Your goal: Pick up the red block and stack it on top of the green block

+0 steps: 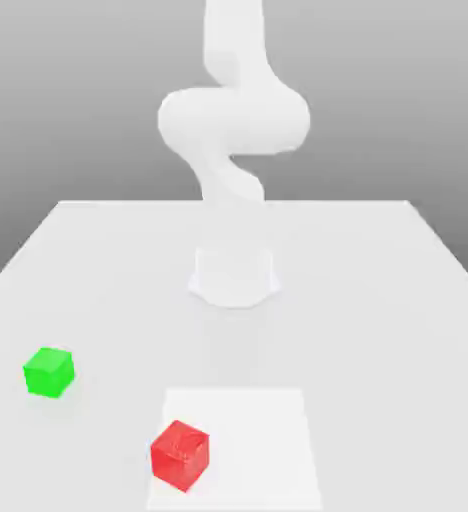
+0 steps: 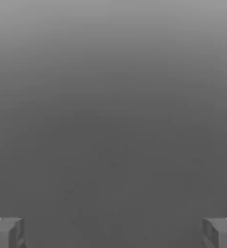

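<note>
Red mottled cube [image 1: 180,455] sits unlifted at the green cube's [image 1: 49,372] four o'clock; your gripper [image 2: 113,232] is spread, empty.

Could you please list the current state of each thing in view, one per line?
red block: resting on the table, on a paler square patch, not gripped.
green block: resting on the table, apart from the red block, nothing stacked on it.
gripper: open, fingers wide apart, holding nothing.

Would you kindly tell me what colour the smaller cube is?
Bright green; the green block shows best in the exterior view.
</note>
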Controlling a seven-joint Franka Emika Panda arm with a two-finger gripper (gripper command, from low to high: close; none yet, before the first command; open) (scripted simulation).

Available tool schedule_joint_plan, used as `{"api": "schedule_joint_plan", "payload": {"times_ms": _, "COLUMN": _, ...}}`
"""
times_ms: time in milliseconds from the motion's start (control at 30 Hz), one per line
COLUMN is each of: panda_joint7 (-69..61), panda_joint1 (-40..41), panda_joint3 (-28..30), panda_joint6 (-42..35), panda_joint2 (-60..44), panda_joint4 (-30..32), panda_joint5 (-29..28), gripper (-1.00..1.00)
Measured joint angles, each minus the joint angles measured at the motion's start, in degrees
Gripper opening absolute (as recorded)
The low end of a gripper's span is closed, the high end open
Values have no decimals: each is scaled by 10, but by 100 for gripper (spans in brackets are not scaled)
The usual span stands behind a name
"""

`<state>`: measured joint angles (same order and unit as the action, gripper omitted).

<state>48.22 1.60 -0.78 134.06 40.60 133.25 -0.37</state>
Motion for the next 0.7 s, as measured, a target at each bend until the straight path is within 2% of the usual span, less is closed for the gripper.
{"api": "schedule_joint_plan", "payload": {"times_ms": 467, "panda_joint7": 138, "panda_joint1": 66, "panda_joint3": -19, "panda_joint6": 129, "panda_joint2": -295, "panda_joint4": 83, "panda_joint5": -26, "gripper": 0}}
{"api": "schedule_joint_plan", "payload": {"times_ms": 700, "panda_joint7": 190, "panda_joint1": 83, "panda_joint3": -12, "panda_joint6": 193, "panda_joint2": -439, "panda_joint4": 124, "panda_joint5": -17, "gripper": 0}}
